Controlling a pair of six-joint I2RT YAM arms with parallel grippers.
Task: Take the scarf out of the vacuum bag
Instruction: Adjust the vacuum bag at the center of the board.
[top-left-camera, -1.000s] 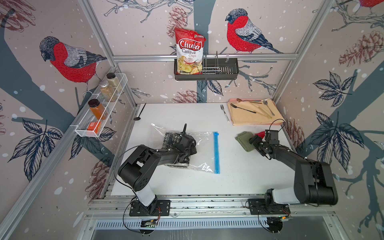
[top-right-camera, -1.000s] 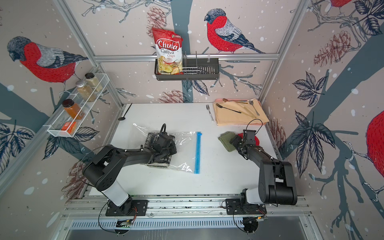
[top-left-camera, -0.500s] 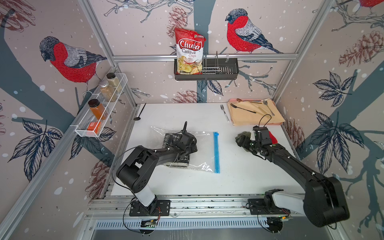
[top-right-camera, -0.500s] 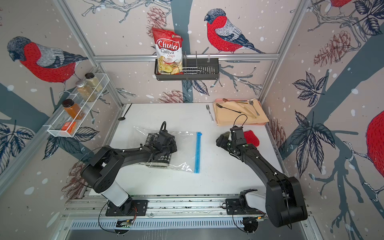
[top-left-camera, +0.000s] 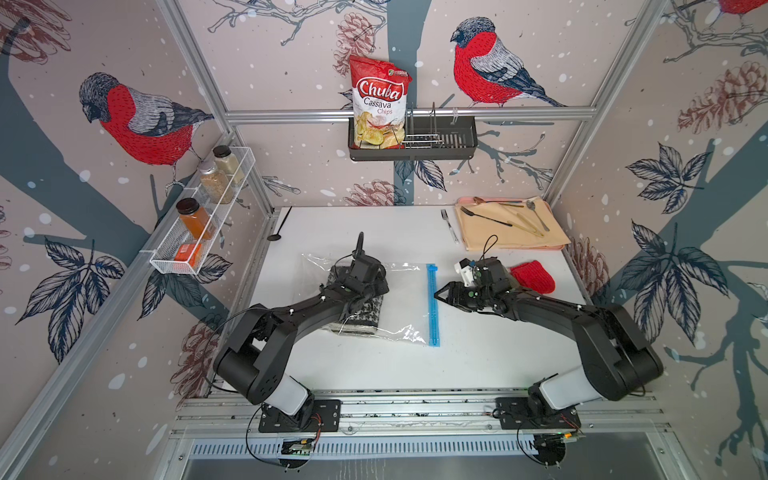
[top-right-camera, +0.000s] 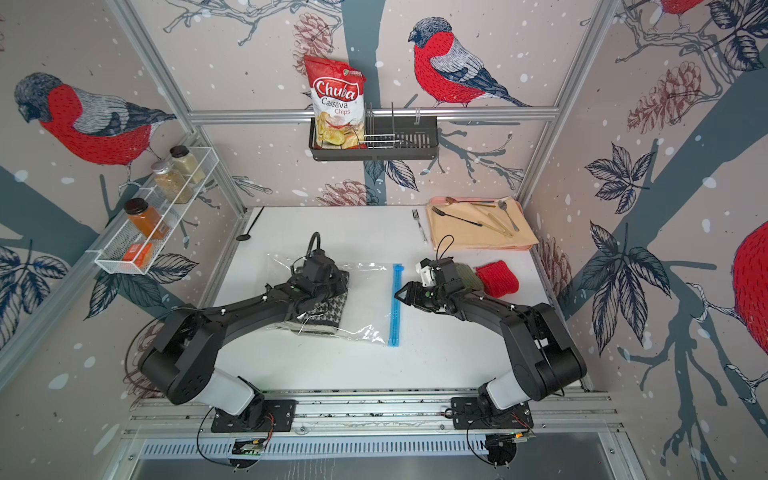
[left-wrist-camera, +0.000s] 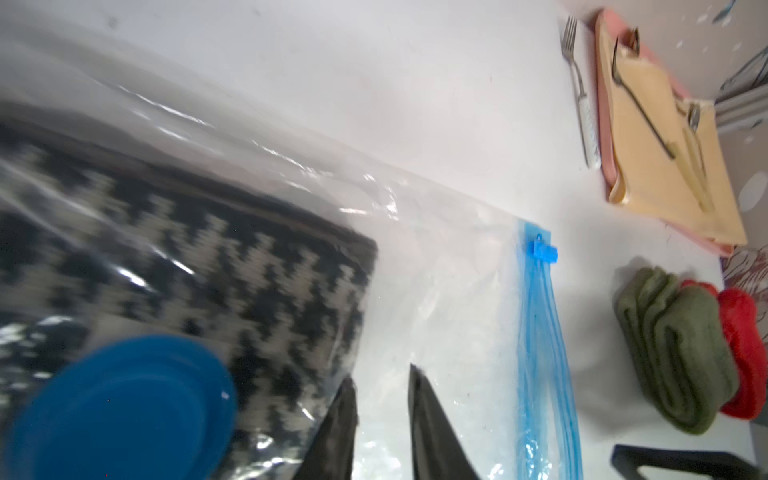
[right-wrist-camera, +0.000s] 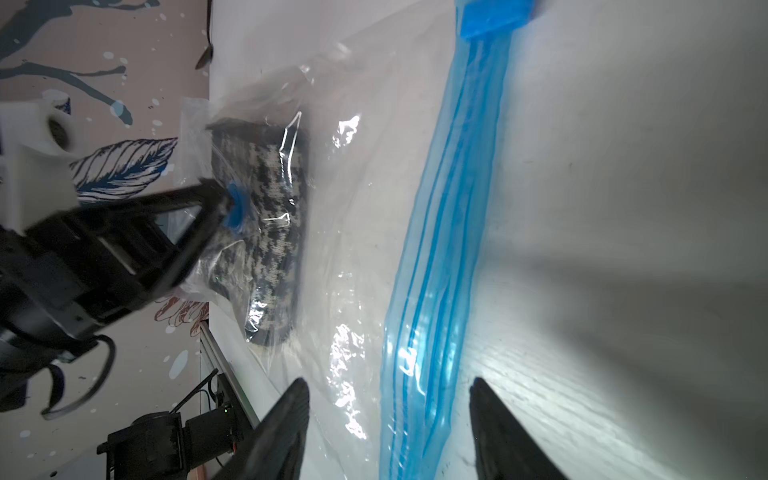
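A red bag (top-left-camera: 378, 108) in the wall rack (top-left-camera: 453, 145) reads "Chuba Cassava Chips". The scarf (top-left-camera: 365, 313) lies inside the vacuum bag (top-left-camera: 405, 299), left of the table's (top-left-camera: 374, 374) middle, its long axis running from back edge to front edge, parallel to the zip strip (top-left-camera: 433, 307). The left gripper (left-wrist-camera: 381, 374) bends down over the scarf beside the blue valve (left-wrist-camera: 120, 411), jaws narrowly parted. The right gripper (right-wrist-camera: 388, 380) reaches low toward the vacuum bag's right edge, jaws wide astride the zip strip.
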